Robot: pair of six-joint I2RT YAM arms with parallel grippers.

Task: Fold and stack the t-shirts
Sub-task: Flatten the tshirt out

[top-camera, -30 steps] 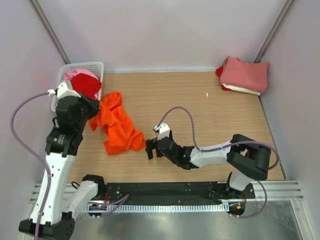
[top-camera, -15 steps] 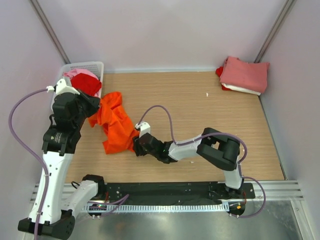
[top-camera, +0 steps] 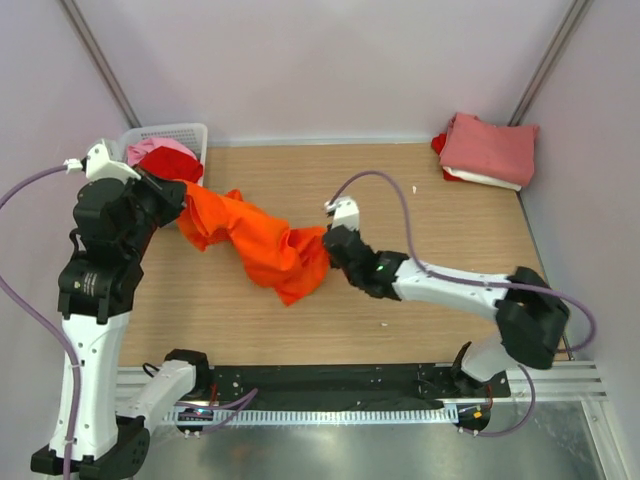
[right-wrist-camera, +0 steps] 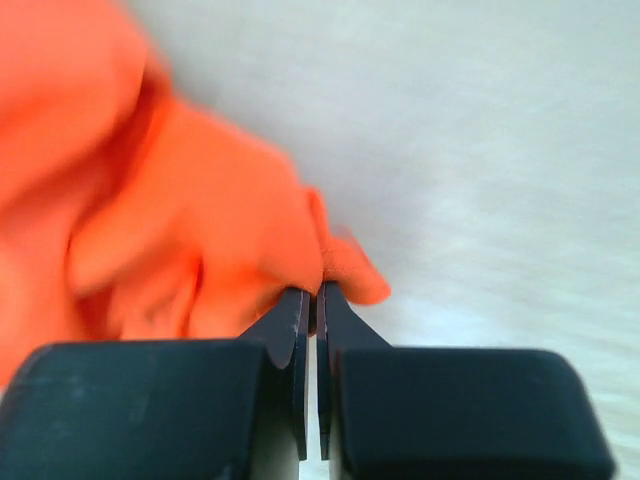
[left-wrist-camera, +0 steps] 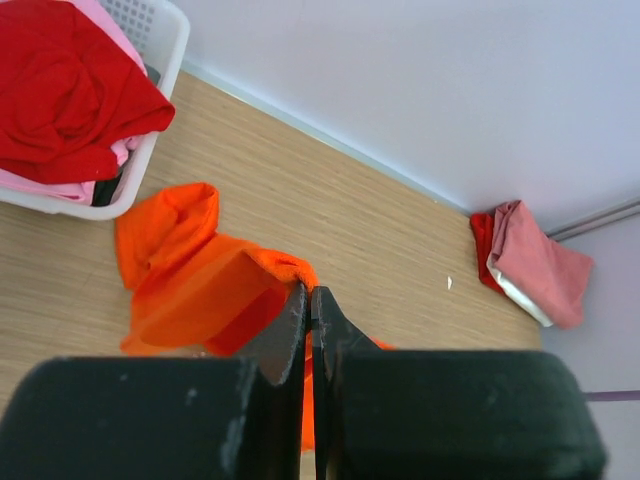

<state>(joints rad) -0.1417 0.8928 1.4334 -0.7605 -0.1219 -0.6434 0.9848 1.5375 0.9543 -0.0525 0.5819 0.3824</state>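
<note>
The orange t-shirt (top-camera: 262, 245) stretches, crumpled and sagging, between the left end effector (top-camera: 180, 206) and the right end effector (top-camera: 327, 244), both pinched closed on its cloth.

White arms (top-camera: 85, 345), black joints (top-camera: 527, 322); purple cables (top-camera: 372, 176)

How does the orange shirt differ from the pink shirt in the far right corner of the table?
The orange shirt is unfolded and crumpled; the pink shirt is folded flat. The left pincer and the right pincer are both shut on the orange shirt; no pincer touches the pink shirt. The orange shirt is by itself; the pink shirt tops a small pile. Both are plain cloth.
</note>
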